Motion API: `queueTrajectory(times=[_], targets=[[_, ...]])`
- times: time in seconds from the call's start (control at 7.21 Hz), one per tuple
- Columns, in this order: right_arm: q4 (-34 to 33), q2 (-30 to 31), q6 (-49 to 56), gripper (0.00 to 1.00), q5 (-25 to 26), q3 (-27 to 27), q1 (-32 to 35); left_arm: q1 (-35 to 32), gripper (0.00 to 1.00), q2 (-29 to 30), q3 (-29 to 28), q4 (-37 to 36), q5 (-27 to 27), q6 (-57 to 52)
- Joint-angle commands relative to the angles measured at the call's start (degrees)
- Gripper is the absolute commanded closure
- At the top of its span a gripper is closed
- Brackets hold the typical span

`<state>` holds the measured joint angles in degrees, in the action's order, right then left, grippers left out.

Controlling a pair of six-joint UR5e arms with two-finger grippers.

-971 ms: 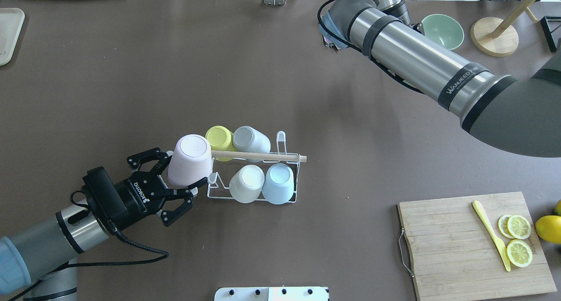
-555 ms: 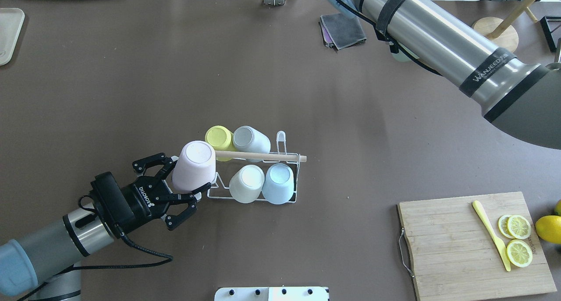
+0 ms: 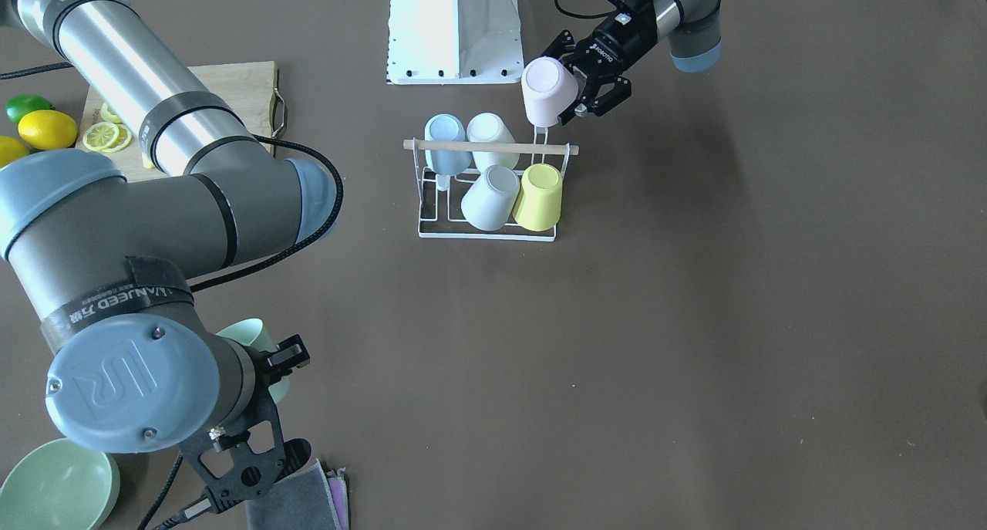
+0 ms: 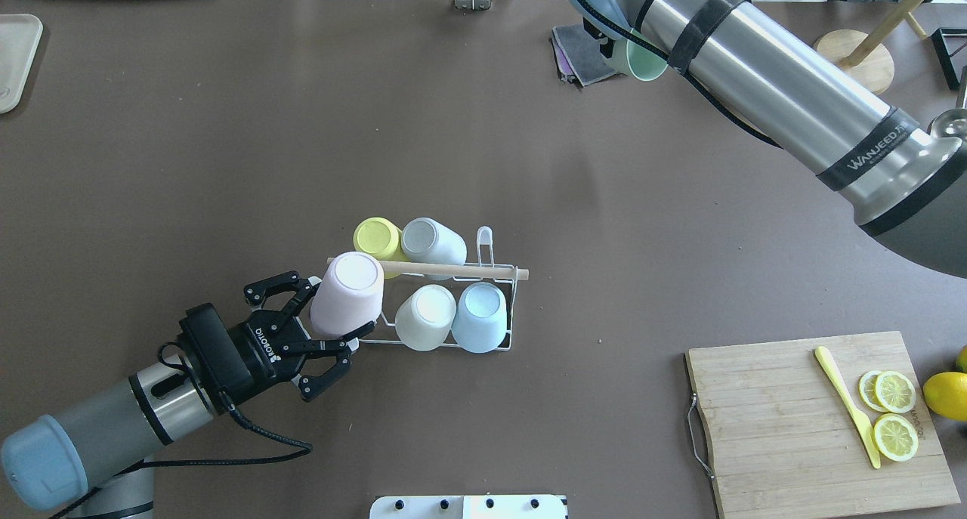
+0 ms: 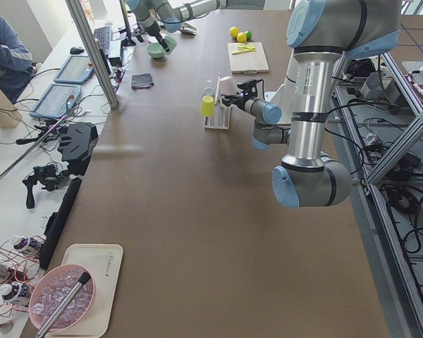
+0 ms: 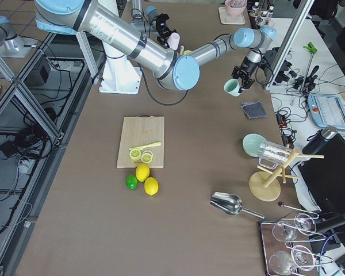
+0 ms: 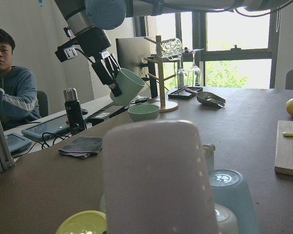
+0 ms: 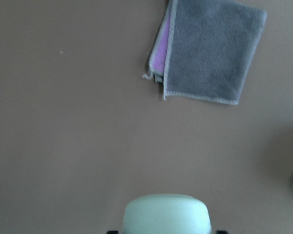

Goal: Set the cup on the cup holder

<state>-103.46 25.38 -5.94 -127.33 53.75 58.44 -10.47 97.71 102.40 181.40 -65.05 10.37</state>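
Worktop (image 4: 227, 126): brown; white wire cup holder (image 4: 453, 269) stands mid-way.
Left claw (image 4: 340, 306): I see it clenched on upturned pale pink plastic cup (image 4: 349, 296); arm low.
Right claw (image 7: 115, 87): grasping mint-green cup (image 7: 133, 87) aloft.

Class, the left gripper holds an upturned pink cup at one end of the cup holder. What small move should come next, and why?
Probably lower the pink cup down onto the free end of the cup holder. The left gripper is shut on it, mouth down, by the end of the wooden rod, and four other cups fill the places beside it.
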Motion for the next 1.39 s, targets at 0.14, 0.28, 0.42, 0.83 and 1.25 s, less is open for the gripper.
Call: queueTrajectory(times=[0.14, 0.28, 0.42, 0.83, 1.25], targets=[[16.29, 4.04, -9.23, 1.00, -1.34, 9.59, 1.23, 0.28, 0.39, 0.73, -0.54, -0.08, 0.45, -0.35], [28.98, 8.06, -17.44, 1.00, -1.43, 11.97, 0.98, 0.28, 0.39, 0.56, -0.45, 0.01, 0.62, -0.26], [44.07, 12.02, -25.62, 1.00, -1.43, 12.52, 0.54, 0.28, 0.39, 0.90, -1.23, -0.08, 0.62, -0.26], [69.75, 18.65, -34.40, 1.00, -1.34, 15.42, 0.01, 0.28, 0.39, 1.34, -1.86, -0.17, 3.34, -0.09], [91.35, 22.42, -44.39, 1.00, 3.28, 15.25, -4.80, 0.28, 0.33, 2.75, -3.52, -0.26, 3.35, 0.00]])
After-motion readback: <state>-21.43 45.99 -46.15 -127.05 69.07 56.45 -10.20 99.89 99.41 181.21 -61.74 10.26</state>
